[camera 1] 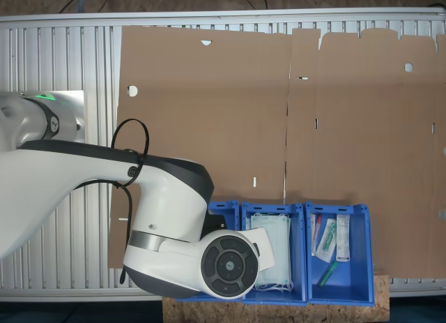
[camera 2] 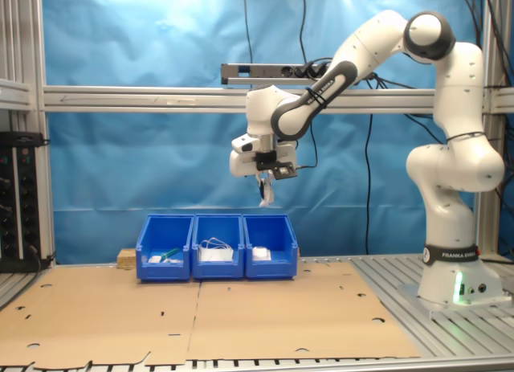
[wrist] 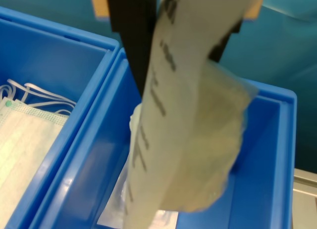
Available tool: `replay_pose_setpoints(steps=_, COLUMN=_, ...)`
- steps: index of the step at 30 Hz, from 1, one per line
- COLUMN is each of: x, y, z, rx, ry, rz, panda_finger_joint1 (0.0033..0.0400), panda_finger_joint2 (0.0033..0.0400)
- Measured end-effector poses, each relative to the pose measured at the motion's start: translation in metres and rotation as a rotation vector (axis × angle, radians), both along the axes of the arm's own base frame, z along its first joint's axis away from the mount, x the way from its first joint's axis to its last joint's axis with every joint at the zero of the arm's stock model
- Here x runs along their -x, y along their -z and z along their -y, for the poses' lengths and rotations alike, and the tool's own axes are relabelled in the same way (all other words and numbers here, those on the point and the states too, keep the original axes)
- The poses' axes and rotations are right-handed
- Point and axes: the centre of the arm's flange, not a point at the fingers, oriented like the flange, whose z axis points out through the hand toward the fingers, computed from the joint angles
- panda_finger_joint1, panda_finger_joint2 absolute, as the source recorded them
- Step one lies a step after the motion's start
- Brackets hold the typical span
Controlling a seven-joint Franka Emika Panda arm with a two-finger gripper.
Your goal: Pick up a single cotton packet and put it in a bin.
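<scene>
High above the row of blue bins point(camera 2: 217, 245), we note the gripper point(camera 2: 266, 181) clamped on the cotton packet point(camera 2: 266, 194), packet hanging over the end bin point(wrist: 257, 155) nearest the arm's base, more packets lying inside

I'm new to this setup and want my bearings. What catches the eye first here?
The white arm reaches out high in the second exterior view, its gripper holding a cotton packet in the air above the three blue bins. In the wrist view the packet hangs between the dark fingers over a bin. Brown cardboard covers the table.
</scene>
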Motion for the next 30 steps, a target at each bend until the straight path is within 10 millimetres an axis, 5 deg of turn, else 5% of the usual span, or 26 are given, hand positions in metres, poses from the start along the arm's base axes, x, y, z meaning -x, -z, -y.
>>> replay_pose_setpoints(steps=30, x=0.0043, y=0.0017, z=0.0074, rx=-0.001, ry=0.004, rz=-0.007, panda_finger_joint1=0.0048, panda_finger_joint2=0.0048)
